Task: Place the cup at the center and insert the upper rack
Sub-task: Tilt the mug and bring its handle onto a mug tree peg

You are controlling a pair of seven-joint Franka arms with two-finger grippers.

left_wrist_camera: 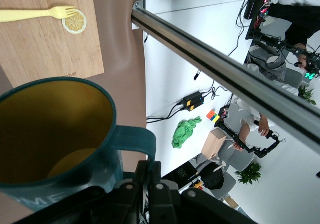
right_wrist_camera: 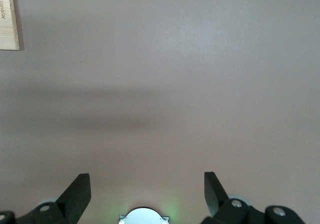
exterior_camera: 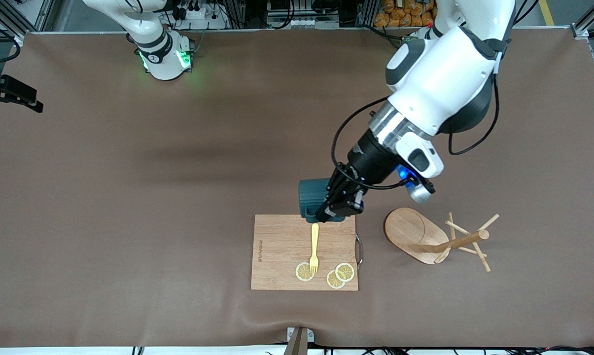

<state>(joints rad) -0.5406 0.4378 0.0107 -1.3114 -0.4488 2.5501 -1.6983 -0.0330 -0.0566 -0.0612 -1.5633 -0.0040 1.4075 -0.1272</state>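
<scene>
My left arm hides much of the cup, which my left gripper clamps by the handle, over the edge of the cutting board farthest from the front camera. The one rack stands upright on the table, beside the board toward my left arm's end. On the board lie one yellow fork and three lemon slices. My right arm waits; its gripper is spread wide over bare table, at the left edge of the front view.
</scene>
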